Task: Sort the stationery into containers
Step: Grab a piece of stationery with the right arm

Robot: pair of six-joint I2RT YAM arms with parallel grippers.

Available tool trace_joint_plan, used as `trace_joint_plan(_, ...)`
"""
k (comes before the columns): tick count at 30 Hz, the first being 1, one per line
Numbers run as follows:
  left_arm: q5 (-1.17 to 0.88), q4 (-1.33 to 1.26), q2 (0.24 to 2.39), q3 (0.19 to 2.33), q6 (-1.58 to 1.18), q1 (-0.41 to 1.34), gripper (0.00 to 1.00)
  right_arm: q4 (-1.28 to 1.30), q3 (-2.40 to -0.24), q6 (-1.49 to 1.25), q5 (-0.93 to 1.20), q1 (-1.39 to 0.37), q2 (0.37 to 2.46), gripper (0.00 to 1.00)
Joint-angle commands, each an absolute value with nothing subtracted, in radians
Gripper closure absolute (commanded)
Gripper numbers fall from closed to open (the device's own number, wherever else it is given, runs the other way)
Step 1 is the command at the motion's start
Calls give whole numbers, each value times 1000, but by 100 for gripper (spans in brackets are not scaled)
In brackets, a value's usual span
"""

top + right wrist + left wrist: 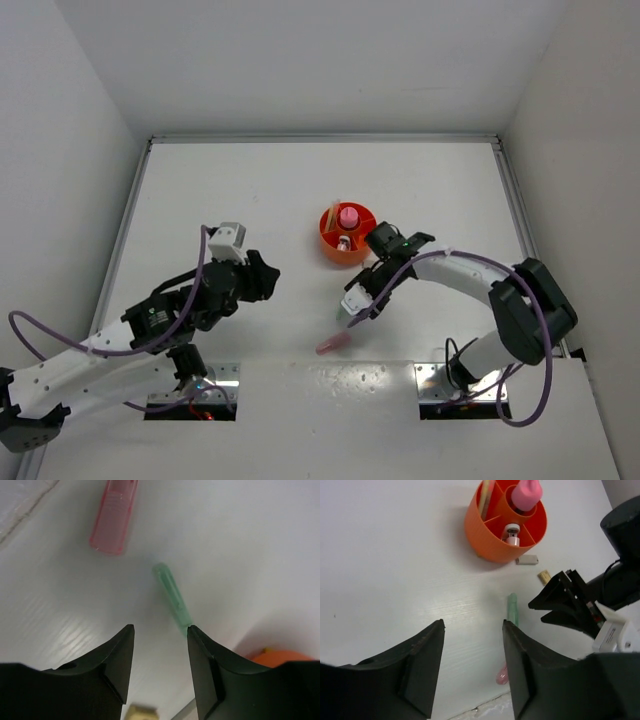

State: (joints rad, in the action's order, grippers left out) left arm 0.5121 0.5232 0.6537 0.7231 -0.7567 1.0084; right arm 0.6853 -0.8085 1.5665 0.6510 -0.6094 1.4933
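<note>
The round orange tub (329, 243) stands mid-table. It holds a pink-capped tube (526, 492) in its central well, a cream stick (485, 497) and a small white-capped item (511, 532) in side compartments. A green stick (172, 597) and a pink stick (114, 515) lie on the table near its front edge. My right gripper (160, 630) is open and empty, low over the near end of the green stick. My left gripper (472, 630) is open and empty, left of the tub, apart from all items. Two beige blocks (527, 559) lie beside the tub.
White walls enclose the table on three sides. The pink stick (333, 344) lies close to the seam of the front plate. The right arm (470, 270) arches from the right base toward the tub. The left arm (150, 320) stretches in from the lower left.
</note>
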Motion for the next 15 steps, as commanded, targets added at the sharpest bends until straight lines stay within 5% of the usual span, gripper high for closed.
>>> trace_joint_plan(1, 569, 540, 640, 697, -746, 991, 43, 523, -827, 1596, 632, -669, 1547, 52)
trace_joint_plan(4, 569, 540, 612, 675, -746, 991, 34, 497, -853, 1574, 583, -718, 1591, 48)
trace_joint_plan(11, 578, 540, 546, 655, -755, 991, 33, 445, -897, 1563, 466, -798, 1701, 51)
trace_joint_plan(15, 578, 540, 537, 655, -755, 991, 31, 466, -910, 1545, 443, -821, 1735, 72)
